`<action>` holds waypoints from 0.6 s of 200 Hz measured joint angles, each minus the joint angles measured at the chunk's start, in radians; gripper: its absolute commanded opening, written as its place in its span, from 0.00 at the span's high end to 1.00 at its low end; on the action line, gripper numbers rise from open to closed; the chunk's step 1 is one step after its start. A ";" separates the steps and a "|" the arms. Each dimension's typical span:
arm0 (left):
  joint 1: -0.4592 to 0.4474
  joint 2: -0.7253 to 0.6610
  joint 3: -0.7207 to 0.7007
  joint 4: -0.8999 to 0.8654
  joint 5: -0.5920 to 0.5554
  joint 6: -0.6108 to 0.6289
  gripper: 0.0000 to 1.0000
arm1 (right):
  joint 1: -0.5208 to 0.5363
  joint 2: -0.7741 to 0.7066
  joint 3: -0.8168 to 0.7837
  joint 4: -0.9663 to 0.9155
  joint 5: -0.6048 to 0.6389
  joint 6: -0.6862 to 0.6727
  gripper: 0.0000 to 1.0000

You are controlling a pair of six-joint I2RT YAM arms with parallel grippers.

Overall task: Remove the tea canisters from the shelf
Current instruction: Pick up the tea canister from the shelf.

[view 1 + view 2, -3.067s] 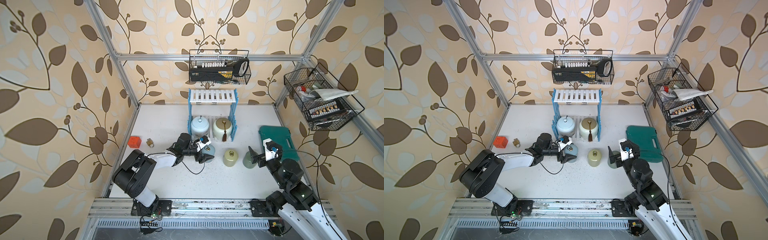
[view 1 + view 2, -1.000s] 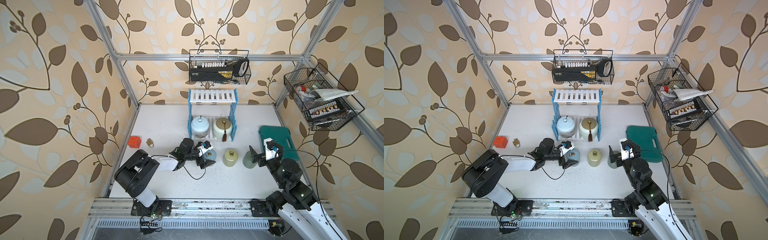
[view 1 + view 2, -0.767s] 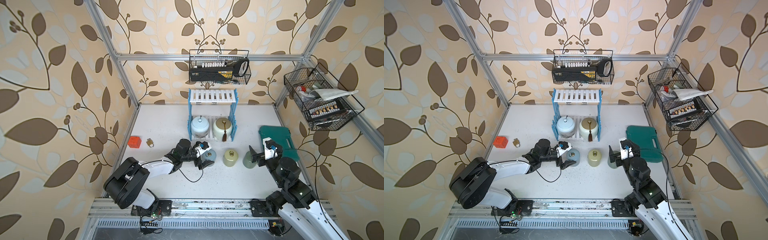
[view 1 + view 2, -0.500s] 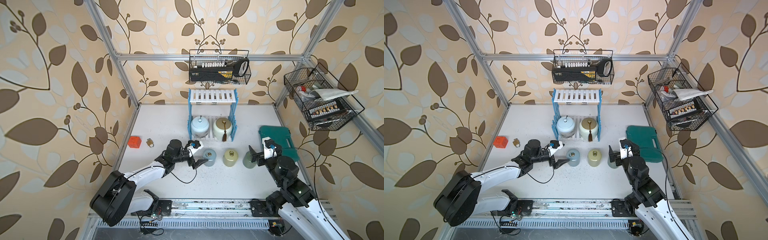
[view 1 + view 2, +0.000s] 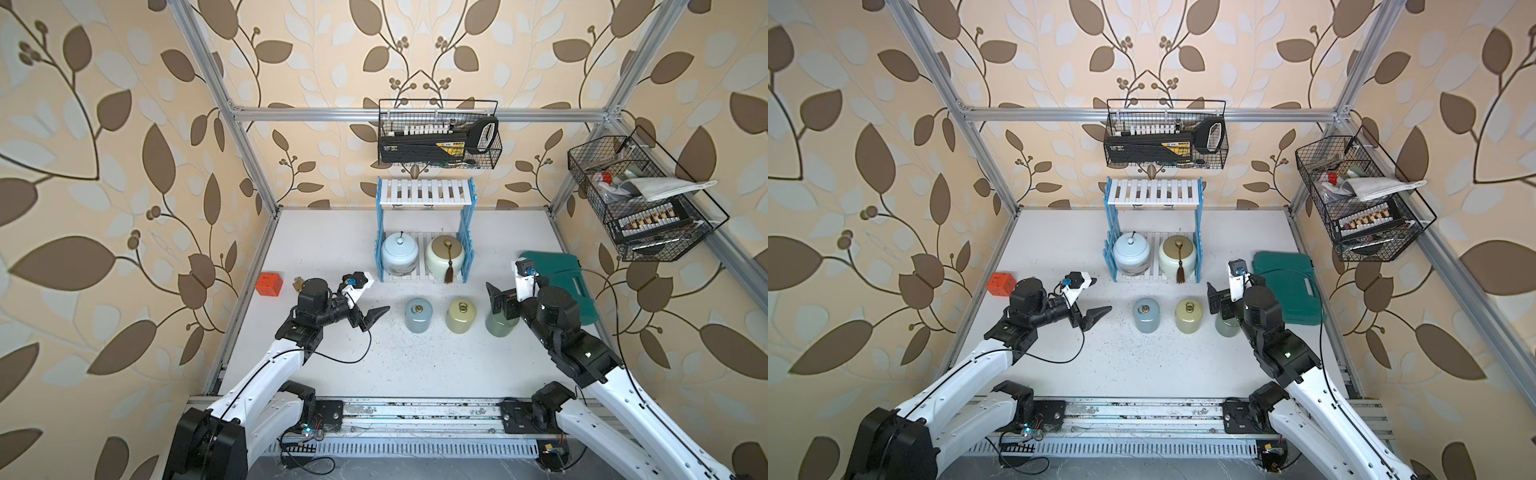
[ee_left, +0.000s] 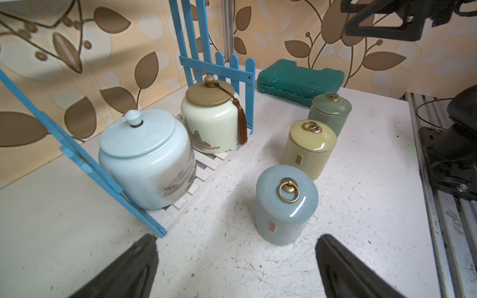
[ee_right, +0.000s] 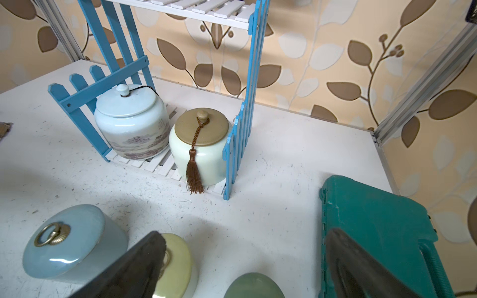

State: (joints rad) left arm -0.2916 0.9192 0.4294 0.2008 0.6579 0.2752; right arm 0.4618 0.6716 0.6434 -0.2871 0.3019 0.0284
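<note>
My left claw point(image 6: 237, 240) and right claw point(image 7: 245, 258) gape wide, empty. On the white table point(image 5: 324, 249) the blue canister point(image 5: 418, 318), yellow canister point(image 5: 460, 318) and green canister point(image 5: 498, 328) stand in a row. The pale blue jar point(image 5: 400, 253) and cream jar point(image 5: 445, 254) sit on the bottom board of the shelf point(image 5: 424, 193). Leaf wallpaper point(image 5: 124, 166) all round.

Both top views look steeply down from high over the six o'clock edge of the desk point(image 5: 415, 365) toward the back wall point(image 5: 332, 62) at twelve, far enough off to hold the whole desk. They share nearly everything. The left wrist camera sits low and close at about eight o'clock, facing three o'clock along the slim jars point(image 6: 286, 203) to the green case point(image 6: 299, 77). The right wrist camera hangs close above those jars at four o'clock, facing the shelf point(image 7: 103, 83) at twelve. Both wrist views share shelf, jars and case.
</note>
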 measured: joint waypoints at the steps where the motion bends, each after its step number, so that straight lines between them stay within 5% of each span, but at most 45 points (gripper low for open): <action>1: 0.002 -0.002 0.000 -0.003 0.000 -0.001 0.01 | 0.000 0.003 0.002 0.000 -0.001 0.001 0.01; 120: 0.265 -0.348 0.064 -0.309 -0.108 -0.253 0.01 | 0.122 0.515 0.262 0.161 -0.005 0.088 0.08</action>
State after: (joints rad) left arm -0.0265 0.5716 0.4931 -0.1081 0.5495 0.0223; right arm 0.5838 1.1862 0.9054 -0.1257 0.2970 0.1162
